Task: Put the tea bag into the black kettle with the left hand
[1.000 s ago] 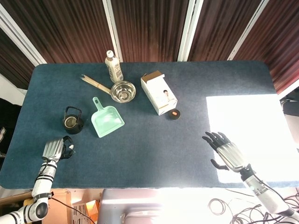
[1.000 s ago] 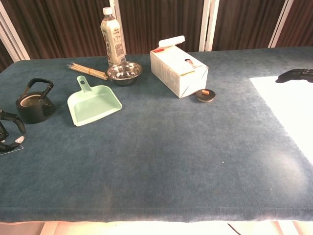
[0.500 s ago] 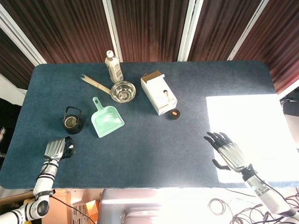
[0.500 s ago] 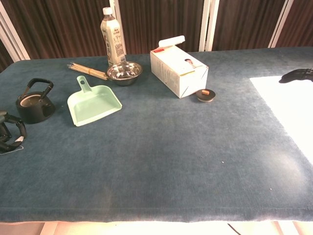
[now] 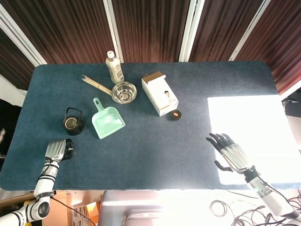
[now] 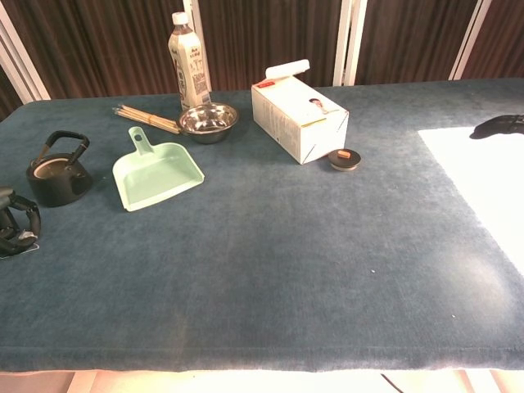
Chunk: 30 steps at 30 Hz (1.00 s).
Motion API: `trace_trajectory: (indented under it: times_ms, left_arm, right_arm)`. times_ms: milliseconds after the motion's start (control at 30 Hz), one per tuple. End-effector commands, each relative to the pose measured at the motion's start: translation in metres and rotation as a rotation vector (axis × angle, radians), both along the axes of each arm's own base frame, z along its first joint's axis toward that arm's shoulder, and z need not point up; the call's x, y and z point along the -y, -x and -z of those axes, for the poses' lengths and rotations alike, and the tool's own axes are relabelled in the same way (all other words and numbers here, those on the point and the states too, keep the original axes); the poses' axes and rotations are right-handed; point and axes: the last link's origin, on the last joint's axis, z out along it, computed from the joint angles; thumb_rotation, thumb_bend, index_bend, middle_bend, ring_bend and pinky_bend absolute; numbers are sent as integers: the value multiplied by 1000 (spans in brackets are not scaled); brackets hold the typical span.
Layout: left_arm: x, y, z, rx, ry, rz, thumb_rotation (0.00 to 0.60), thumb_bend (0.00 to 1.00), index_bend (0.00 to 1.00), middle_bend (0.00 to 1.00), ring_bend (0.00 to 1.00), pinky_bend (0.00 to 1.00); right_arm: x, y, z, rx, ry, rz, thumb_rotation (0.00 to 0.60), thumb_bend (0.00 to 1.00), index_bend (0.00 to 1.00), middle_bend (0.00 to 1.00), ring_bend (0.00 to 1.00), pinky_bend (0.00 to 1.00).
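Note:
The black kettle (image 5: 73, 124) (image 6: 57, 176) stands lidless near the table's left edge, handle upright. My left hand (image 5: 57, 149) (image 6: 16, 228) rests on the cloth just in front of it, apart from the kettle, fingers curled in around the small white tea bag (image 6: 28, 237). Only a sliver of the bag shows between the fingers, and its string (image 6: 11, 250) lies on the cloth beside them. The head view hides the bag under the hand. My right hand (image 5: 230, 155) (image 6: 499, 124) hovers at the sunlit right side with fingers spread, holding nothing.
A green dustpan (image 6: 155, 170) lies right of the kettle. Behind it are wooden sticks (image 6: 147, 119), a steel bowl (image 6: 208, 121) and a bottle (image 6: 189, 64). A white carton (image 6: 299, 112) and a small round black lid (image 6: 345, 159) sit mid-table. Bright sunlight covers the right end.
My left hand's fingers have curled in from spread to closed over the tea bag. The right hand has drifted slightly toward the table's near right.

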Motion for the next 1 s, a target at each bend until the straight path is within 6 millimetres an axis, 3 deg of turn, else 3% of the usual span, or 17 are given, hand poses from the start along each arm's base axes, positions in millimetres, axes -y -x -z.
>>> trace_trajectory:
  times_ms: [33,267,400,833,1000]
  left_arm:
    - [1,0,0,-4,1,2,600,453,625,1000,1000,1000]
    - [2,0,-5,-12,-13,19,600,491,663,1000,1000,1000]
    - [2,-9,-18,9,-53,58,600,494,664,1000,1000,1000]
    - [-20,-84,-123,108,-342,233,600,484,664,1000,1000,1000]
    - [-29,-96,-146,143,-416,231,600,482,665,1000,1000,1000]
  right_arm:
    - [0,0,0,-2,0,0,600,360,0,0,0,0]
    - [-1,1,0,-4,-2,3,600,359,0,0,0,0]
    - [-1,2,0,-3,-1,5,600,360,0,0,0,0]
    - [-1,3,0,9,-2,6,600,360,0,0,0,0]
    - [0,5,0,8,-2,10,600,359,0,0,0,0]
